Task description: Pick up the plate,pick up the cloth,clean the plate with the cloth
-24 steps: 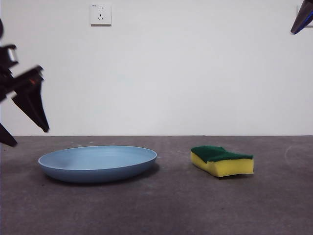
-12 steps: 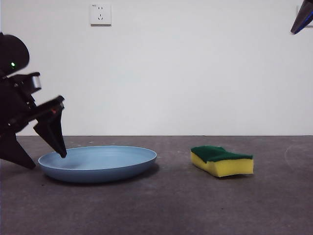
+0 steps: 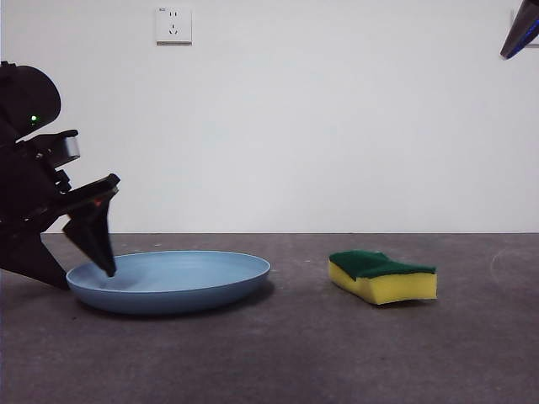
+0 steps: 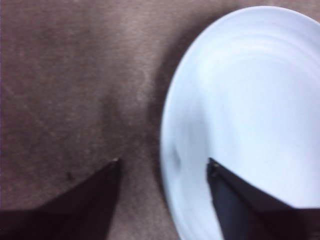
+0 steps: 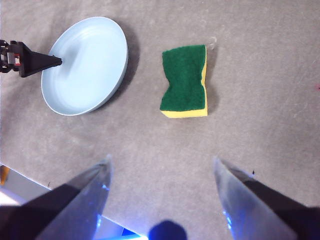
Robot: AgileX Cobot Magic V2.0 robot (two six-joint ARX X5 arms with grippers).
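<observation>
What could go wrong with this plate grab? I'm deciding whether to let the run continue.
The left gripper straddles the plate rim with open jaws, one inside, one outside. The rim is thin, smooth and shallow, so closing may slip off or tip the plate up. A nudge could also slide it toward the sponge. The right gripper waits high above, open.

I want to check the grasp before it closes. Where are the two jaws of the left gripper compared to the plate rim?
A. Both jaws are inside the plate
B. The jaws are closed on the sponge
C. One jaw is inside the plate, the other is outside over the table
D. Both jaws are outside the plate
C: in the left wrist view the open left gripper straddles the rim of the plate, with one jaw over the dish and one over the table.
</observation>
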